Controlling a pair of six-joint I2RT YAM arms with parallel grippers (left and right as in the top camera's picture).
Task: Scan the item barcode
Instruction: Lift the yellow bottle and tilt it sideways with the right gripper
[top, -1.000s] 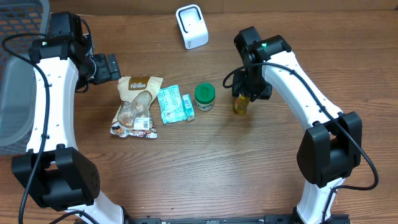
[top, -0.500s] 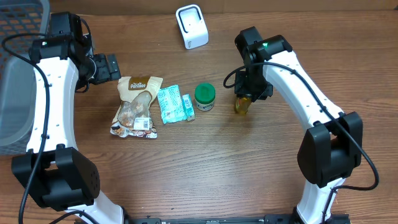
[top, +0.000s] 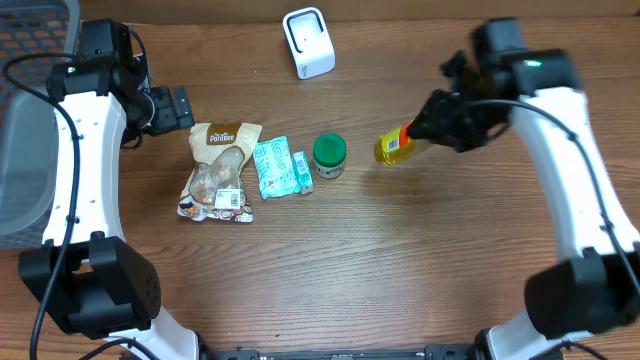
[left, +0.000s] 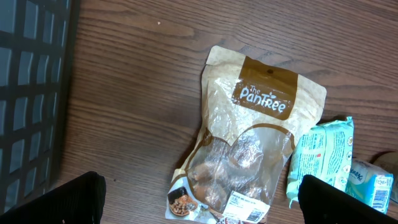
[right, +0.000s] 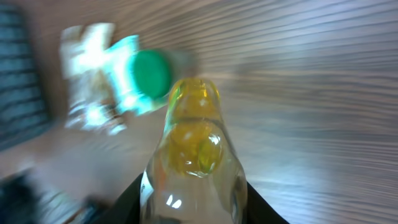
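Right pincer pinching yellow bottle; left pincer spread; green-lidded jar near bottle.

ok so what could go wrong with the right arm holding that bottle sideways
1. The right gripper holds the yellow bottle near its cap end, body sticking out sideways, so it might slip.
2. The barcode faces up, so it may reach the white scanner facing the wrong way.
3. A drop could hit the green-lidded jar nearby.
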